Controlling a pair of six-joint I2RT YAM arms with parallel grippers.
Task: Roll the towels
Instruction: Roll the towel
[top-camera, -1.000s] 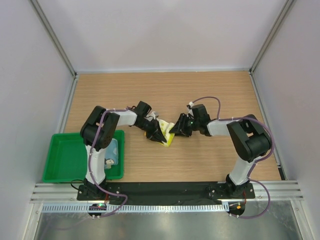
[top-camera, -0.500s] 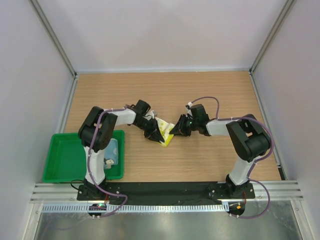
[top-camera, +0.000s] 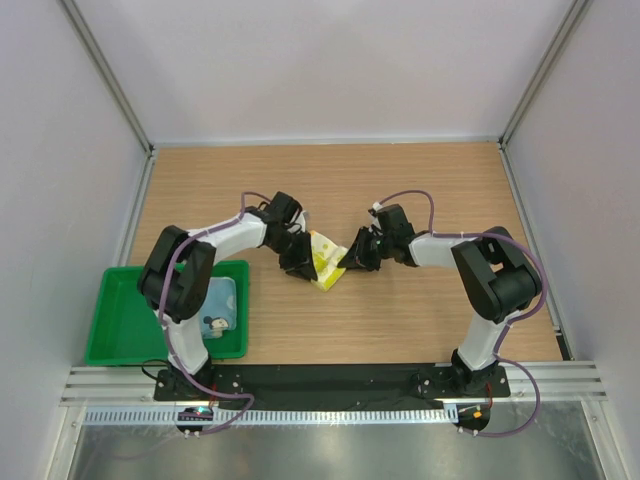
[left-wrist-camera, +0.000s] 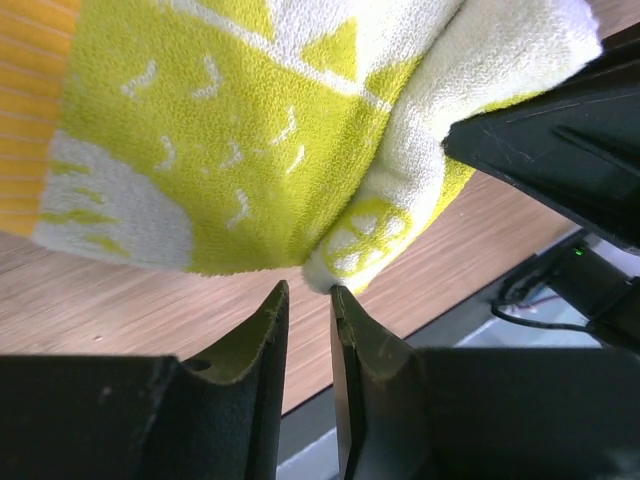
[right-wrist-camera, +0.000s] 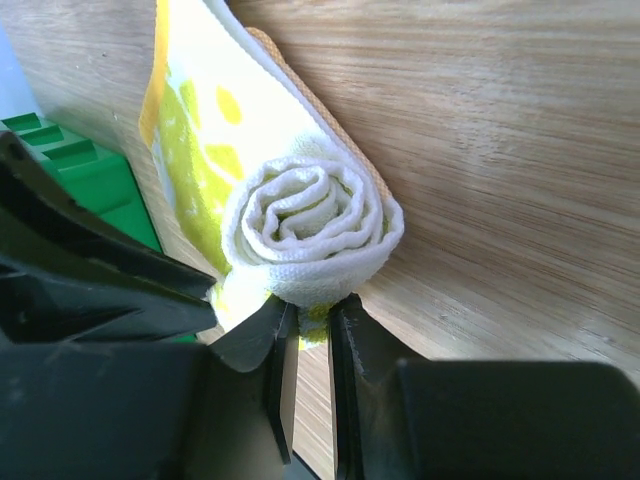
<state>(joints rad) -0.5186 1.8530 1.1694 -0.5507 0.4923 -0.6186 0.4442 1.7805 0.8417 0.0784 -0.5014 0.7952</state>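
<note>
one yellow towel (top-camera: 325, 265) | rolled | right gripper (right-wrist-camera: 312, 310) pinching it

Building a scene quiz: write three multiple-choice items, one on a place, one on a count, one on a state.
1. The blue towel lies: A on the bare wood, B in the tray, C against the back wall.
2. Towels in view: A three, B one, C two.
3. The yellow towel is: A rolled up, B spread flat, C crumpled in the tray.

Answers: B, it sits inside the green rim. C, one blue and one yellow show from above. A, the right wrist view shows its spiral end.
</note>
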